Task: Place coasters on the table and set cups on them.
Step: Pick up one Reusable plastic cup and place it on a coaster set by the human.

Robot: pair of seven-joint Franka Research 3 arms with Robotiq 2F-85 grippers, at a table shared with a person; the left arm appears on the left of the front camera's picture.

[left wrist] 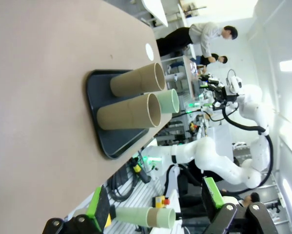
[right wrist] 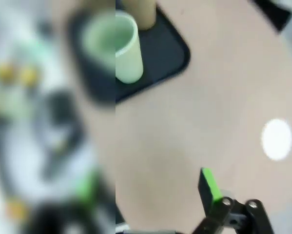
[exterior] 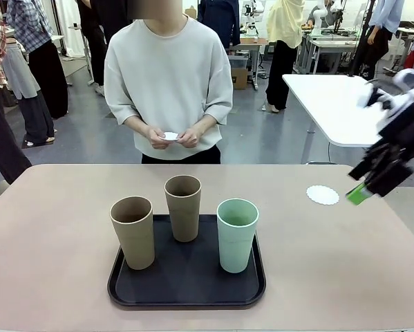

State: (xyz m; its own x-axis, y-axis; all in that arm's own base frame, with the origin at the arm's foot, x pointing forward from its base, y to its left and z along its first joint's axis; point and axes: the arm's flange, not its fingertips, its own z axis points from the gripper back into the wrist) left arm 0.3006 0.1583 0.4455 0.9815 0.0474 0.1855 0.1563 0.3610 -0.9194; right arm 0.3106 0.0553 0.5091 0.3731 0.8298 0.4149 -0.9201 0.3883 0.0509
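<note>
Now, the right gripper (exterior: 360,188) hangs with its jaws spread and nothing between them, just off the 3 o'clock side of a coaster (exterior: 323,195) lying flat on the table (exterior: 54,228). That looks like a finished release: one disc is down, out at 2 o'clock from the black tray (exterior: 186,294). The left gripper (left wrist: 155,207) is spread wide and empty too, well apart from the tray. Everything waiting to be seated stands upright on that tray: the tan cup (exterior: 133,232) at its 9 o'clock, the brown cup (exterior: 183,207) at 12, the mint cup (exterior: 237,235) at 3. At the table's 12 o'clock edge, the person's hands (exterior: 188,139) pinch a second coaster (exterior: 170,136). So the coaster-laying step seems to be the one in hand, with no cup seated yet. The next move probably calls for collecting that second disc. The alternative is a side-on grasp of the mint cup, nearest the laid coaster, and a centred, upright set-down.
</note>
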